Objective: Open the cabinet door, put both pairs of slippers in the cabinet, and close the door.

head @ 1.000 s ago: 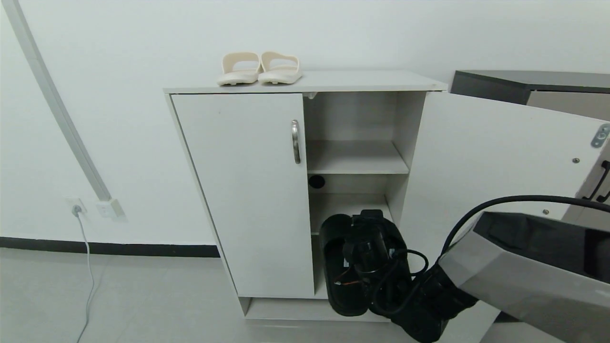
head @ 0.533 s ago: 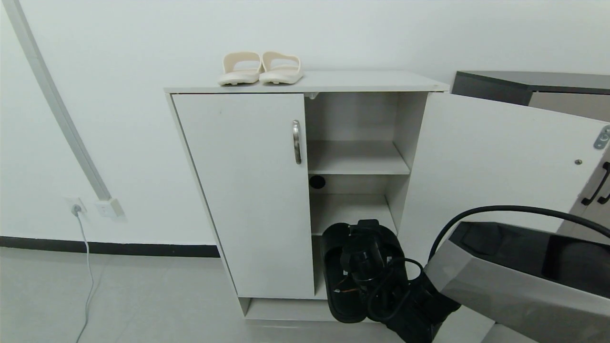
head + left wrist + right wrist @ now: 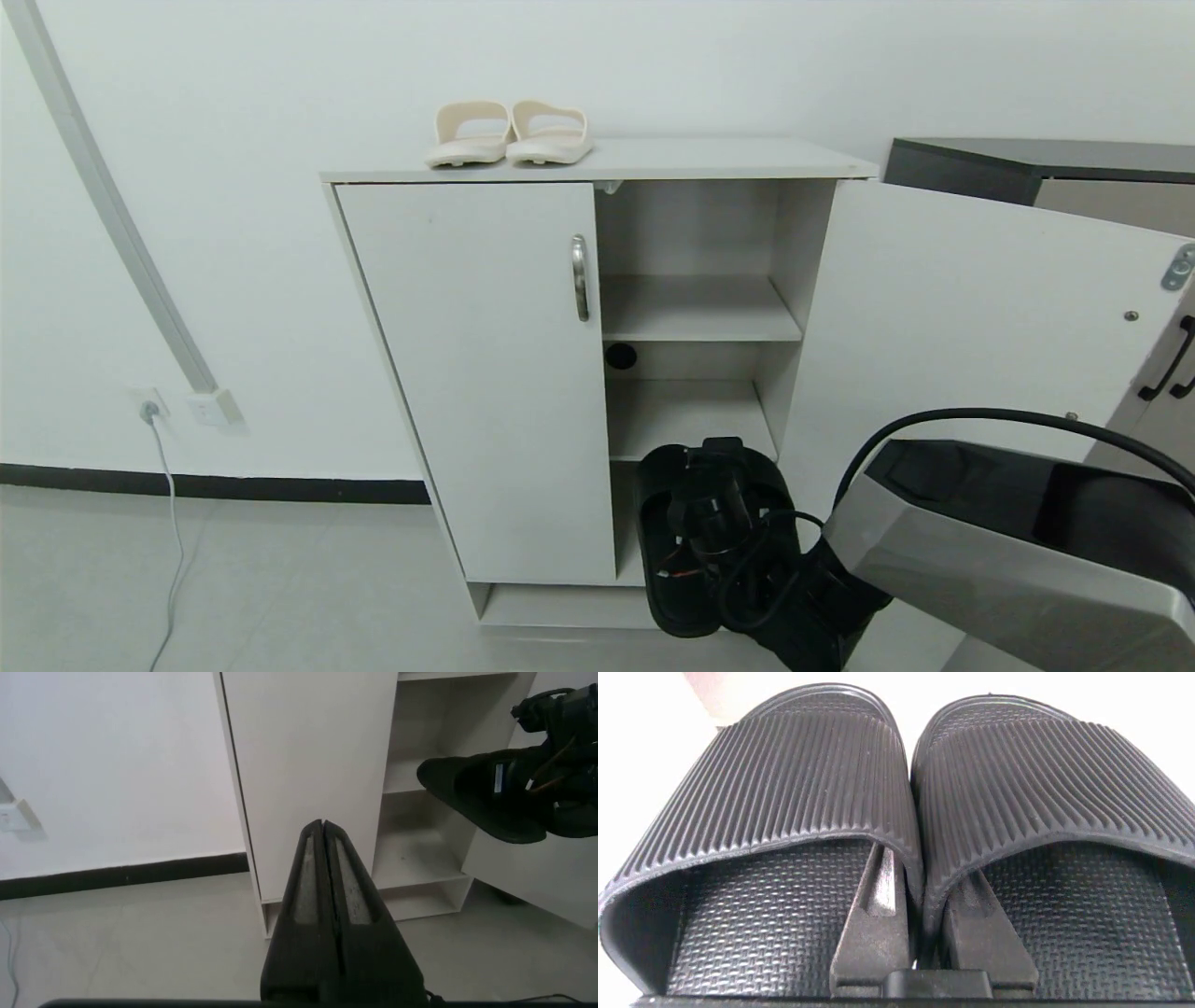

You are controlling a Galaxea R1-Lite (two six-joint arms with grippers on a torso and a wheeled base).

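Observation:
A white cabinet point(image 3: 709, 157) stands against the wall, its left door point(image 3: 476, 373) closed and its right door point(image 3: 952, 308) swung wide open. A beige pair of slippers point(image 3: 509, 133) rests on the cabinet top. My right gripper point(image 3: 924, 924) is shut on a black pair of slippers point(image 3: 667, 541), pinching the two inner strap walls together. It holds them tilted in front of the lowest compartment. Those black slippers point(image 3: 495, 779) also show in the left wrist view. My left gripper point(image 3: 322, 835) points level toward the cabinet from further back, shut on nothing.
Inside the open half are an upper shelf point(image 3: 695, 313) and a lower shelf point(image 3: 686, 420), both bare. A dark grey unit point(image 3: 1027, 168) stands behind the open door. A wall socket with a cable point(image 3: 149, 408) is at the left, above bare floor.
My right gripper with the black slippers has sunk a little lower in front of the bottom compartment. The doors and the beige slippers have not moved.

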